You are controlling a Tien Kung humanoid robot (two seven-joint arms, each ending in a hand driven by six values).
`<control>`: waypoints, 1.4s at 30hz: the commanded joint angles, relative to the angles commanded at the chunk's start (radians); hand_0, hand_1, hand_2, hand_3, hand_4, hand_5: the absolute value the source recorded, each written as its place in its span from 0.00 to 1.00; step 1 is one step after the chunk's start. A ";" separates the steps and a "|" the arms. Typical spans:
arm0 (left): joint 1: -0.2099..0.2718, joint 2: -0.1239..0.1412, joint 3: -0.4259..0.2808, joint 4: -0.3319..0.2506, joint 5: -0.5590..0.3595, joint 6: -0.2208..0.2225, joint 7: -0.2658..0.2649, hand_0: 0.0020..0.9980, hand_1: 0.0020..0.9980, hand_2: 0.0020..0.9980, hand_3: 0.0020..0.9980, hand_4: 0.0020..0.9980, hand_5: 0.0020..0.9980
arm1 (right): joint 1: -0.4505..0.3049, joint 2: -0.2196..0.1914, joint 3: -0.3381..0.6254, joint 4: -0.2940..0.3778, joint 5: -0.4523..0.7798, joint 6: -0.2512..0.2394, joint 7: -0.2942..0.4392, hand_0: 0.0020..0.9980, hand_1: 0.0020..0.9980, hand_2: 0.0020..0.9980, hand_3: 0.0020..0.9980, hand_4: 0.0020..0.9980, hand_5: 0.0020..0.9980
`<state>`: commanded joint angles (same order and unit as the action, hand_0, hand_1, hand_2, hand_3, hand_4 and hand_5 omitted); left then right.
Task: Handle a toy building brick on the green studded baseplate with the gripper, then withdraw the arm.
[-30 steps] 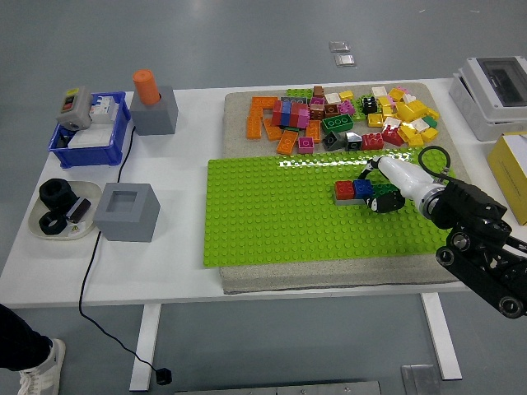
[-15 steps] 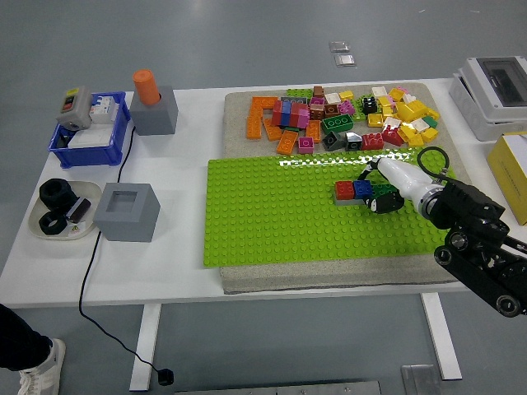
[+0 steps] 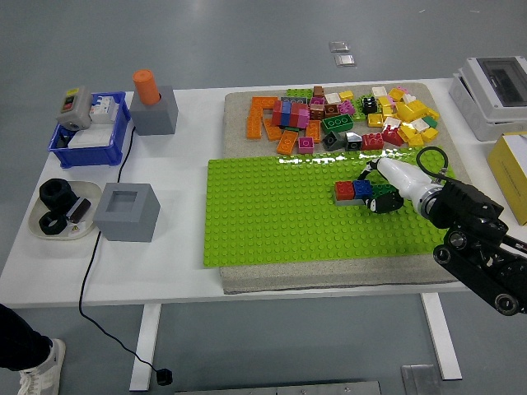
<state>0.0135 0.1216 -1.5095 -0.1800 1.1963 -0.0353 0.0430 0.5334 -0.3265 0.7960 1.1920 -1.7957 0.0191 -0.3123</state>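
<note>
Nothing has visibly shifted since earlier: the right hand (image 3: 380, 197) stays at the dark green brick (image 3: 353, 191), its grip apparently closed on it, though partly hidden. The green baseplate (image 3: 272, 222) lies bare leftward to its edge.

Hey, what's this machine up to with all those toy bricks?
A robot's black right arm reaches in from the right over the green studded baseplate. Its white-tipped hand sits at a short row of bricks on the plate: a red brick, a blue brick and a dark green brick. The hand is right at the dark green one, though its grip is hard to make out. A loose pile of colourful bricks lies behind the plate. No left arm is in view.
</note>
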 joint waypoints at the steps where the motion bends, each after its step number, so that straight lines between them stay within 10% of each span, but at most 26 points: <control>1: 0.000 0.000 0.001 0.000 -0.001 0.000 0.000 0.60 0.62 0.54 0.60 0.76 0.21 | 0.001 0.000 0.001 -0.002 0.000 0.000 0.000 0.95 0.94 0.93 0.58 0.59 0.06; 42: -0.004 -0.001 0.016 0.000 -0.014 -0.005 -0.005 0.60 0.62 0.54 0.60 0.77 0.20 | 0.004 -0.002 -0.006 -0.002 0.011 0.001 0.004 0.96 0.94 0.95 0.67 0.64 0.06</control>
<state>0.0097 0.1203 -1.4939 -0.1800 1.1825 -0.0398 0.0380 0.5373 -0.3281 0.7900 1.1905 -1.7845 0.0196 -0.3086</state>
